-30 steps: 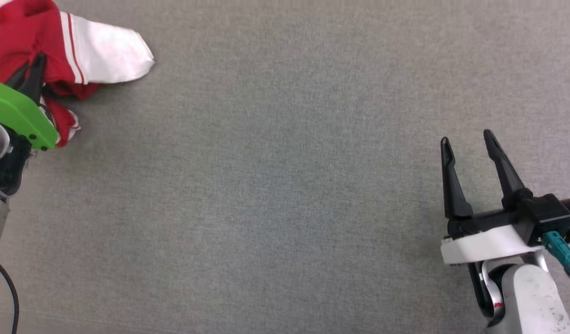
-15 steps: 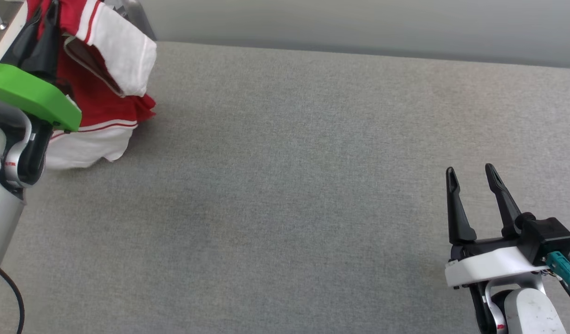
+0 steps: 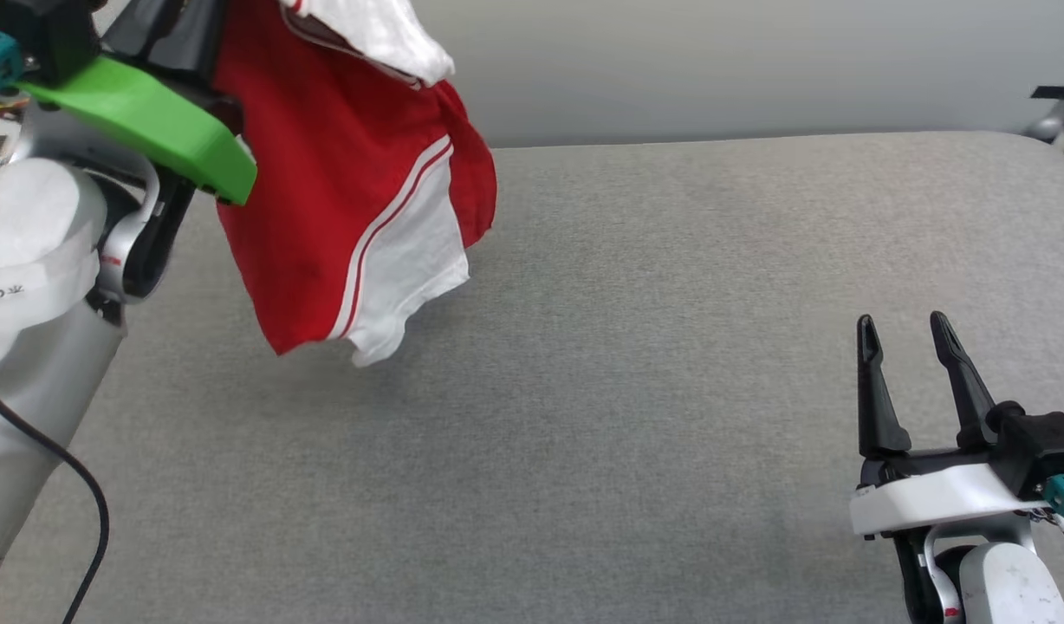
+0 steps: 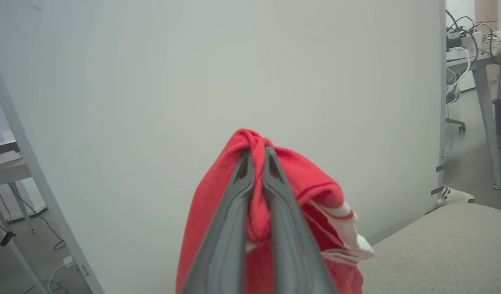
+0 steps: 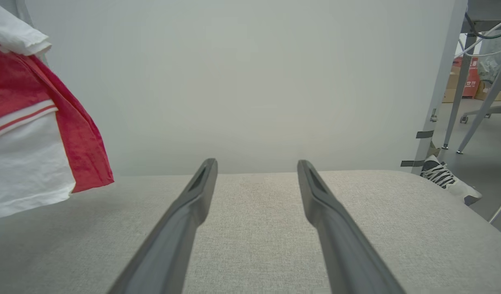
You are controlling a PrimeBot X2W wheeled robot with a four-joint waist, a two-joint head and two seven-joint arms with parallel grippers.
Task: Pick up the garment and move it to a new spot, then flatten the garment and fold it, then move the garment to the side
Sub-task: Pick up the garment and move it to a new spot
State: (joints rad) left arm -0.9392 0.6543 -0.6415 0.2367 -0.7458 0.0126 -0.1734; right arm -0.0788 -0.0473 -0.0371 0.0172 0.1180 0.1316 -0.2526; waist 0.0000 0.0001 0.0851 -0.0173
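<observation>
Garment (image 3: 324,217) hangs in the air at the far left, above the grey padded surface (image 3: 636,416), and we see the left gripper (image 4: 256,155) clenched on a bunch of its red cloth at the top. The right gripper (image 3: 905,328) rests at the near right, well apart from it, its fingers spread and empty.

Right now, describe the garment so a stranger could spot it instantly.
Find the grey padded surface before the pale wall. Above its left end, the left pincer is shut on the garment, which hangs bunched. It is red with a white, red-striped sleeve, vivid against the grey.
</observation>
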